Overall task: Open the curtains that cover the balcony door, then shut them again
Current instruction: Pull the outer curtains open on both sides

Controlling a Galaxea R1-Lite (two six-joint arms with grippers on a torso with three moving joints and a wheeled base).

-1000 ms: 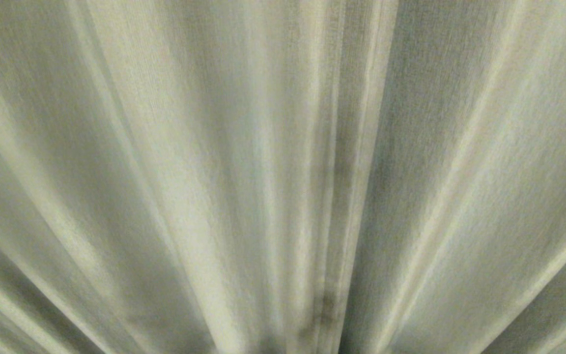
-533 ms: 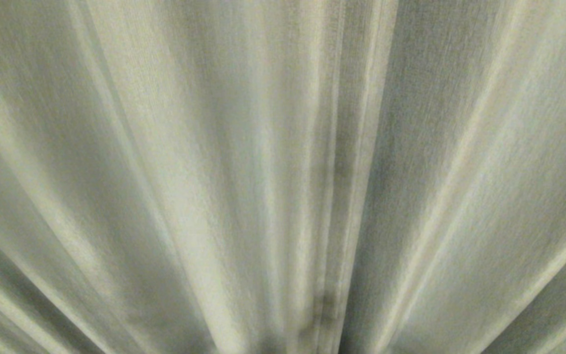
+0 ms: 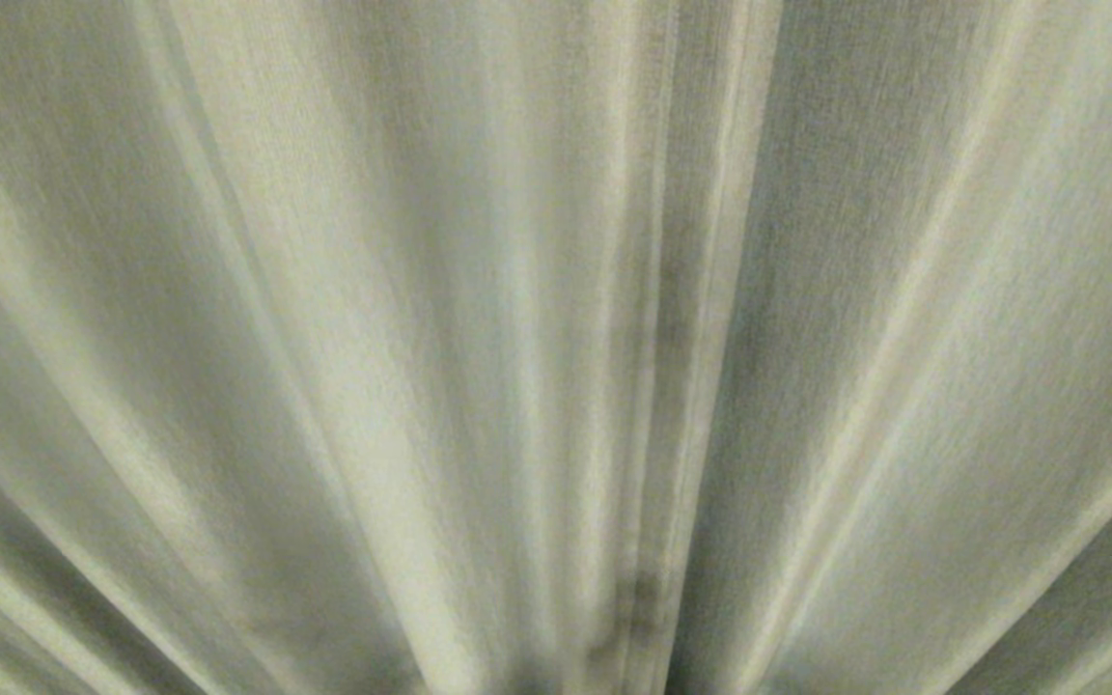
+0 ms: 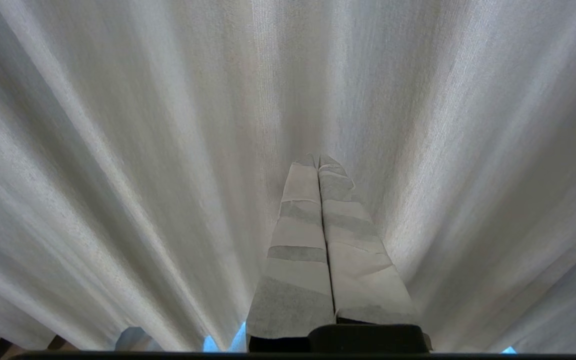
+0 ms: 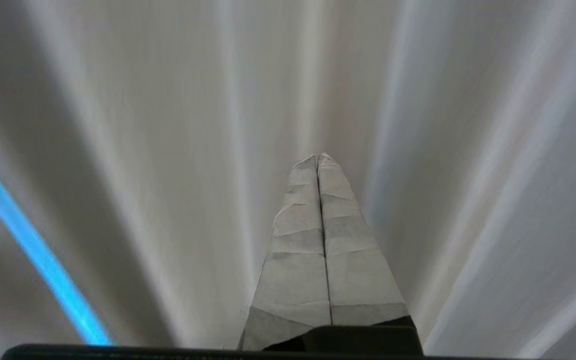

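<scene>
Before the drawn curtains (image 3: 373, 386), left tool (image 4: 318, 161) and right tool (image 5: 318, 157), both closed.

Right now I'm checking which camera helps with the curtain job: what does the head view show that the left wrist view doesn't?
Only the head view shows a hemmed vertical edge with a darker line running down the fabric; no gripper appears there. Only the left wrist view shows the left gripper, its taped fingers pressed together with nothing between them, pointing at the drape, plus small blue glints at the picture's lower edge. Both are filled by the pale pleated curtains, drawn shut; the balcony door is not visible in either.
</scene>
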